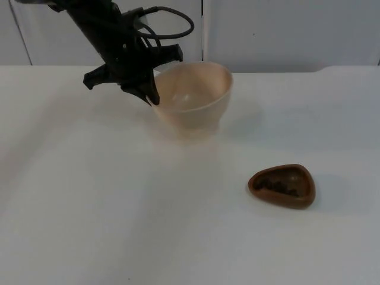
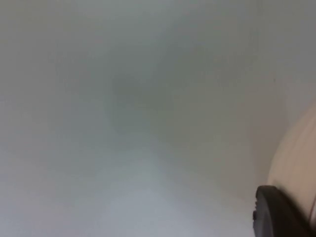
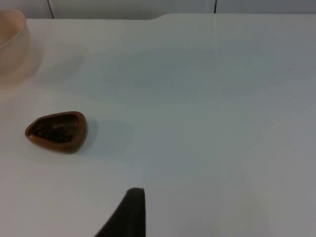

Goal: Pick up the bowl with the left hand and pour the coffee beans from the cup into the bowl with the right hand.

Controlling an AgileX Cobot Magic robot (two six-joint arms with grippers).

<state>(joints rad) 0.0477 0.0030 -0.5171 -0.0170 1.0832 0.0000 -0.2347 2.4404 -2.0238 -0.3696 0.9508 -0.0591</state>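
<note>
The near part of the white counter (image 1: pixel 119 237) is bare and gives wide open room. Further in, toward the right side, lies the small brown cup with a rounded triangular rim (image 1: pixel 282 186), with dark coffee beans (image 1: pixel 278 187) inside it; it rests flat on the counter, well apart from the bowl and from every edge. In the right wrist view the same cup (image 3: pixel 56 131) is seen ahead of the right pincer (image 3: pixel 129 212), with bare counter between them; this arm waits away from the things, and I cannot tell if its pincer is wide or narrow. Behind the cup, near the far edge of the counter, is the pale cream, round plastic bowl (image 1: pixel 195 96). The left arm comes down from the upper left corner, bent steeply, and the left pincer (image 1: pixel 149 90) is at the left rim of the bowl, its fingers closed on the rim. In the left wrist view a black fingertip (image 2: pixel 276 215) is against the cream wall of the bowl (image 2: pixel 296 158). Behind the bowl the counter ends at the grey partition wall (image 1: pixel 285 29).
</note>
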